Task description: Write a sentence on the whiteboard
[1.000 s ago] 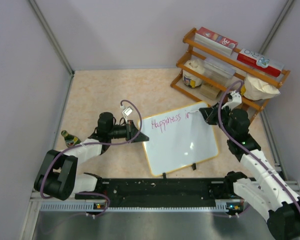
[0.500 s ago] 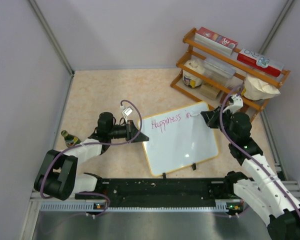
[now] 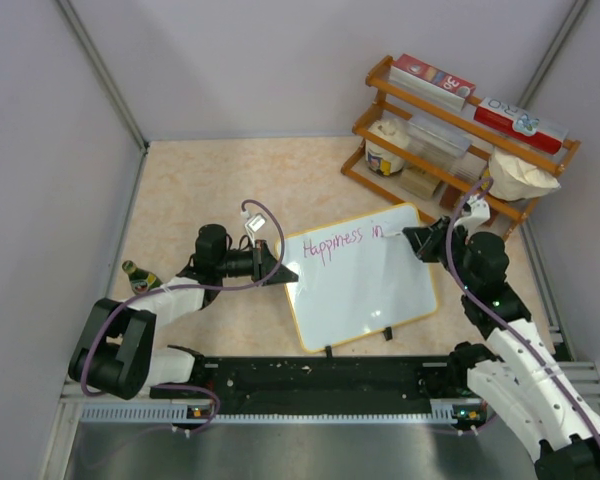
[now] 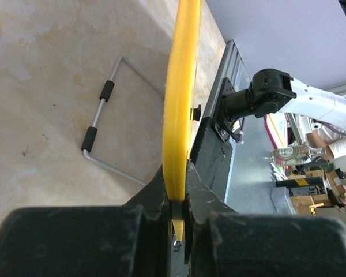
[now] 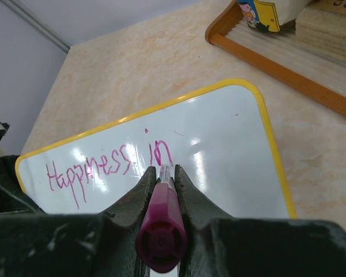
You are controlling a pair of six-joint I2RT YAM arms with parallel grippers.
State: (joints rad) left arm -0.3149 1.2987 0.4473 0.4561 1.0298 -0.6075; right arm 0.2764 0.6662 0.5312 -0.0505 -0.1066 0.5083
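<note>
magenta marker [image 5: 161, 231] is pinched in the right gripper [image 5: 161, 173], whose fingers [image 5: 132, 199] are closed hard against the barrel on both sides. the marker's pale tip pokes out just ahead of the fingertips, right under the "n" of the pink lettering [image 5: 92, 170] that reads "happiness in". whether the tip touches the surface cannot be told. the whiteboard [image 5: 219, 173] is propped at a slant under and ahead of this gripper. its yellow frame curves round a corner off to the right, and its near part is cut off by the fingers. beyond that corner stands a wooden rack [image 5: 277, 57], only its lowest rail and some packets in view.

the left gripper [image 4: 176, 187] is clamped on the board's yellow frame, seen edge-on and running straight away from the fingertips. the contact itself is partly buried in the dark finger bodies. left of that edge, a bent wire leg [image 4: 98, 124] with two black sleeves rests on the marbled table [image 4: 46, 69]. from above, the two grippers are at opposite ends of the board's far side.
</note>
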